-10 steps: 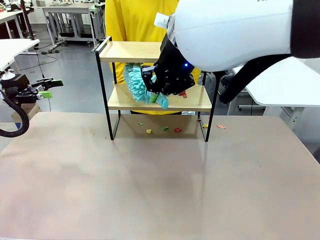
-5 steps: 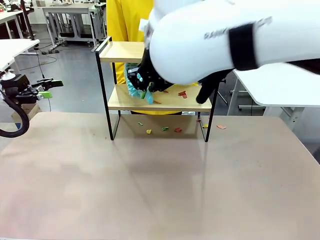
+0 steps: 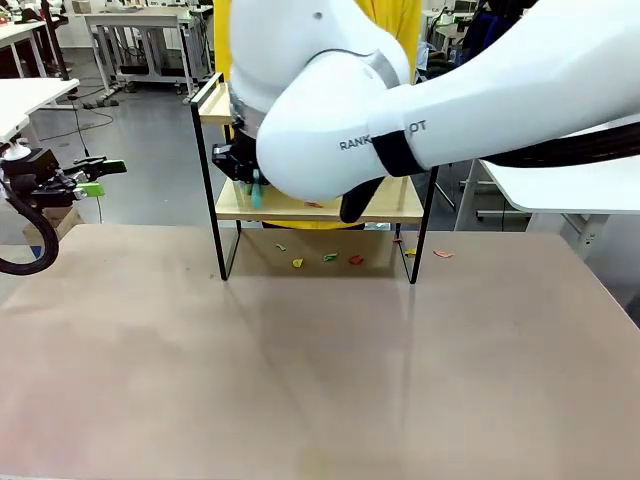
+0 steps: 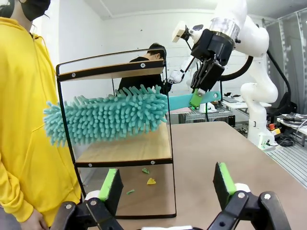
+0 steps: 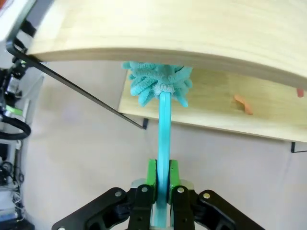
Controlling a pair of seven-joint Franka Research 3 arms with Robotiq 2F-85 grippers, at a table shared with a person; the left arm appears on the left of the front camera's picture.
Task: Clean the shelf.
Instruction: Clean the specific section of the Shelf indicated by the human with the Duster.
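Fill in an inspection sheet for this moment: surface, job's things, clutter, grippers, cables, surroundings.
Surface: table, with litter at its far side.
Job's things: shelf upright on the table; the duster head sits between its two boards, and contact with the lower board cannot be told.
Clutter: coloured scraps on the table under the shelf; an orange scrap on the lower board.
Grippers: right gripper shut on the duster's handle; left gripper open, empty, off the table's left side.
Cables: black cable loops below the left arm.
Surroundings: person in yellow behind the shelf; other tables farther off.
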